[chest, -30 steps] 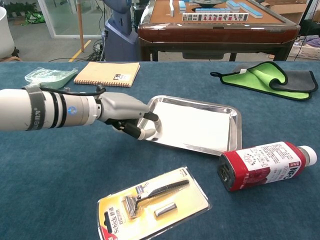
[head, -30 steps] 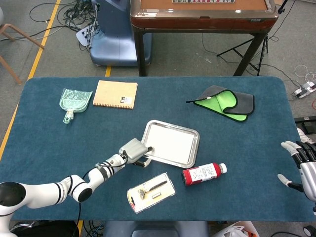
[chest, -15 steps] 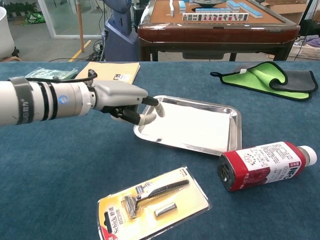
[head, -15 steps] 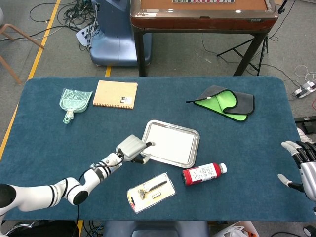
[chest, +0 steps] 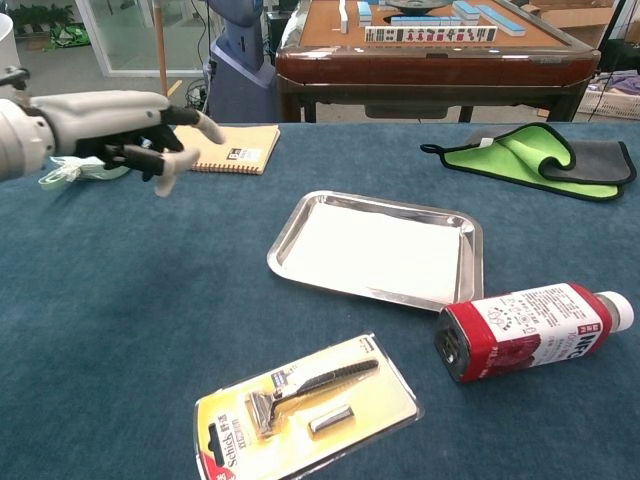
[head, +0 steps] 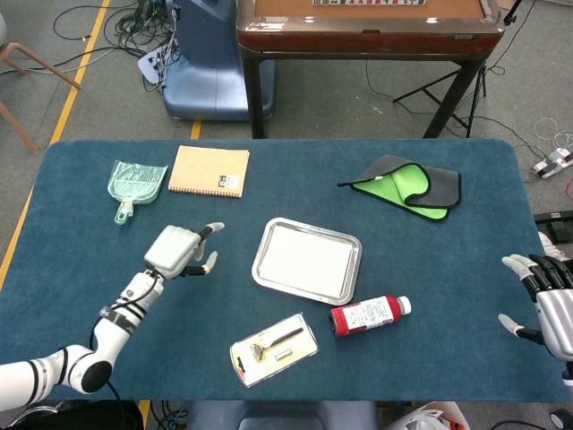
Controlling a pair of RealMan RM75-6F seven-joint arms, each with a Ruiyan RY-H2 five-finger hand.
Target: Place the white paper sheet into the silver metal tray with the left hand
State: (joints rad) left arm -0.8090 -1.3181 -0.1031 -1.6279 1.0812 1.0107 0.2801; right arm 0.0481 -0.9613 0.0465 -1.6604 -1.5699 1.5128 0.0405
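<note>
Head view: the white paper sheet (head: 307,259) lies flat inside the silver metal tray (head: 351,269) near the middle of the blue felt-covered worktop (head: 448,296), so the placing step appears complete; the left robot hand (head: 182,250) hangs above the worktop to the left of the tray, apart from it, grasping nothing with its fingers loosely spread. The right robot hand (head: 546,300) sits at the right edge, likewise released and idle. The tray is a shallow, rounded-corner rectangle of polished metal whose raised rim should keep the thin matte sheet from sliding off.
</note>
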